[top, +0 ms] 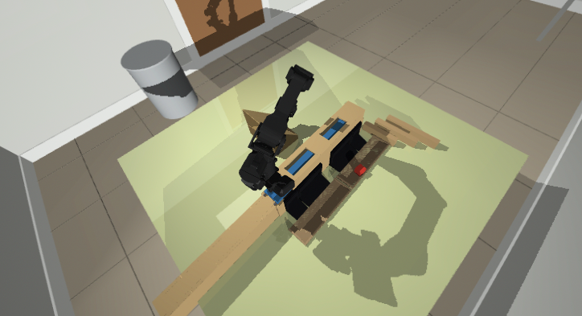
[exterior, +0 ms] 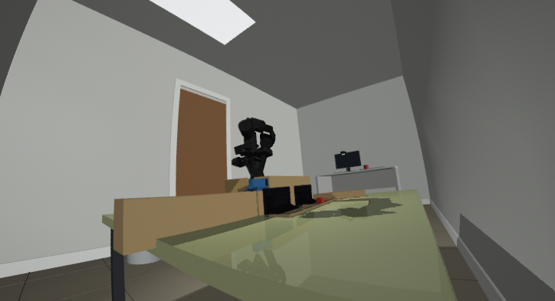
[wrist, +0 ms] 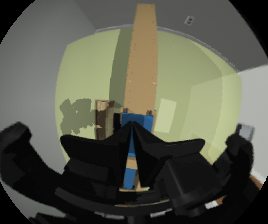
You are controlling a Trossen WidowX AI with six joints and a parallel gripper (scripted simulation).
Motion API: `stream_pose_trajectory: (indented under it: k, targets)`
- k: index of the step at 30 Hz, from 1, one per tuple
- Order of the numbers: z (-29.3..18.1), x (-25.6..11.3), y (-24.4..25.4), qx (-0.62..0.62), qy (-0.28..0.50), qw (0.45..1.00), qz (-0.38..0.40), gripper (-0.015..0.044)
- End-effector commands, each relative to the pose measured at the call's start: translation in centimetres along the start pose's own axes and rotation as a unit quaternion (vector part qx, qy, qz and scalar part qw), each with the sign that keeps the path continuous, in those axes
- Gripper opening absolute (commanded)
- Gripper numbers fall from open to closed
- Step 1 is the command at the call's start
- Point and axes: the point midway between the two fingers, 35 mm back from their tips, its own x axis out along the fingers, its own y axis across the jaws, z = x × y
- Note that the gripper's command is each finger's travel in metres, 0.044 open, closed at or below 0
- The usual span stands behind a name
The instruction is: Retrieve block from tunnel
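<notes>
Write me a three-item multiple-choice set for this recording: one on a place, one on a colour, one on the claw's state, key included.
1. Where is the grey bin?
A) On the far desk
B) On the floor beside the table
C) On the wooden cover

2. What colour shows through the two slots in the wooden cover?
A) Blue
B) Green
C) Red

3. How is the claw?
A) Wide open
B) Shut on the red block
C) Shut, tips together

Key:
1 B: the top view shows it standing on the tiles.
2 A: both slots show blue in the top view.
3 C: its tips meet in the wrist view.
</notes>
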Motion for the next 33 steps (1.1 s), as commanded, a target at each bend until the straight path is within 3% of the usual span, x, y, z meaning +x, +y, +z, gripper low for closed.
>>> stream_pose_trajectory:
  k: [1, 5, 13, 22, 25, 33]
  targets:
    - [0.0, 0.0, 0.0, 0.000, 0.000, 1.000, 0.000, 0.0000]
    - [-0.3, 0.0, 0.1, 0.000, 0.000, 1.000, 0.000, 0.0000]
    - [0.0, -0.2, 0.0, 0.000, 0.001, 1.000, 0.000, 0.0210]
    - [0.6, -3.5, 0.6, 0.002, 0.000, 1.000, 0.002, 0.0440]
    - [-0.2, -2.8, 1.6, -0.023, -0.006, 1.000, 0.002, 0.0440]
    - [-9.6, -1.4, 10.3, -0.293, -0.024, 0.956, -0.012, 0.0440]
